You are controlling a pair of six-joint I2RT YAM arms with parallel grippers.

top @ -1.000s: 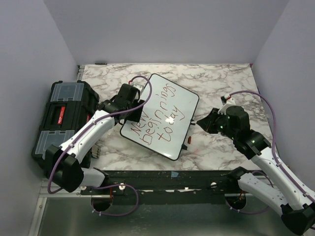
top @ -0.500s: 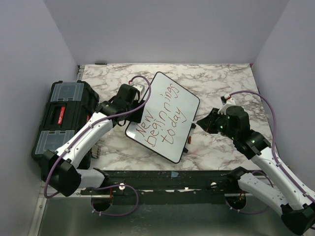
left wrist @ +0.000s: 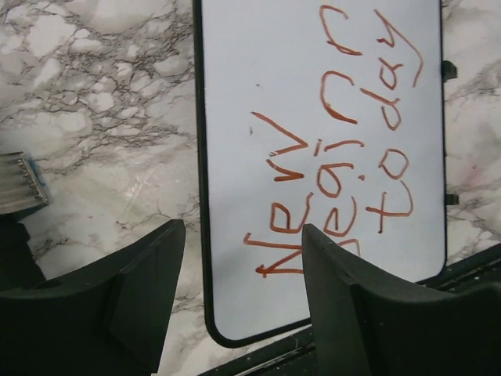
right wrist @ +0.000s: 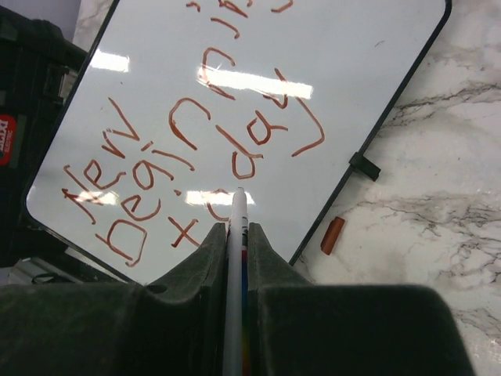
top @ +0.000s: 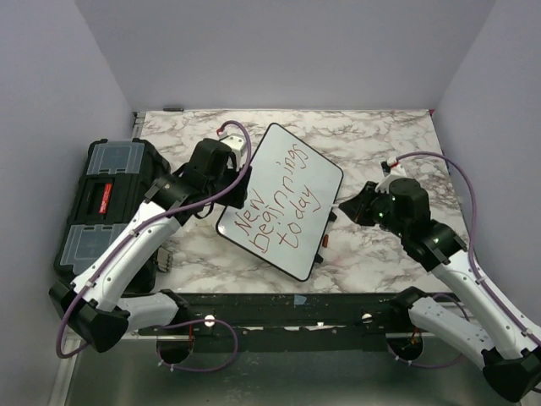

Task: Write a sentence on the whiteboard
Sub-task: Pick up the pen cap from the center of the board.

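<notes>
The whiteboard [top: 317, 173] lies slanted on the marble table, its black frame and white face [left wrist: 235, 117] under my left gripper. The sentence [top: 283, 203] in red reads "New Beginnings today" in three lines [left wrist: 337, 172] [right wrist: 180, 149]. My left gripper [top: 221, 193] [left wrist: 243, 262] hangs open above the board's left edge, with nothing between its fingers. My right gripper [top: 347, 209] [right wrist: 237, 227] is shut on a white marker [right wrist: 237, 235]. The marker's tip points at the board [right wrist: 352, 63] near "today"; contact cannot be told.
A black toolbox [top: 106, 203] sits at the table's left edge, close to the left arm. A small red marker cap [top: 325, 241] [right wrist: 333, 235] lies on the marble just off the board's right edge. A small ridged metal piece [left wrist: 19, 184] lies left of the board.
The board has shifted slightly to the right. My left arm has risen and stayed over the board's left edge. The right gripper has stayed nearly still with the marker.
</notes>
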